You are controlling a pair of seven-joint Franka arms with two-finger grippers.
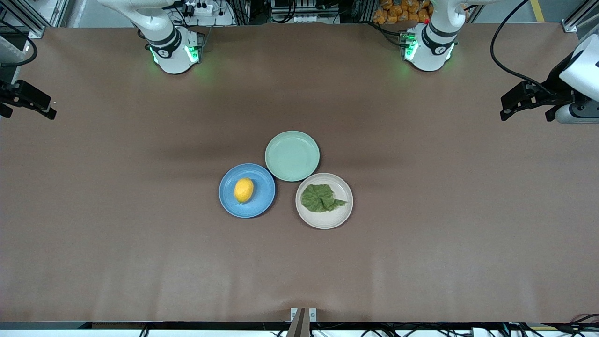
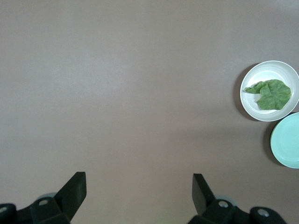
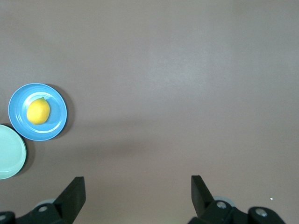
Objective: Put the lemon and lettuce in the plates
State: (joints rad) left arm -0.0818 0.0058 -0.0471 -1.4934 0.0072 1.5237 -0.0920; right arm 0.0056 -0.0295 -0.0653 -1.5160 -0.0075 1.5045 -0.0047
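Yellow lemon [image 1: 244, 190] (firm, grip across its middle) sits in our blue plate [image 1: 264, 206]; limp lettuce [image 1: 321, 197] fills the beige plate [image 1: 323, 221]. Left hand [image 2: 139, 186] and right hand [image 3: 138, 187] hover wide open, empty, over bare bench [image 1: 140, 257].

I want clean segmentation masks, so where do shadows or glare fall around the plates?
Front view: soft dark bands on the table beside the mint plate; no glare on the lemon. Left wrist view: a dark crescent hugs the white plate. Right wrist view: similar beside the blue plate.

The mint-green plate [image 2: 287, 140] is cut off by the edge in both wrist views. The right gripper [image 1: 28, 100] and the left gripper [image 1: 519, 104] run partly off the front view's sides.
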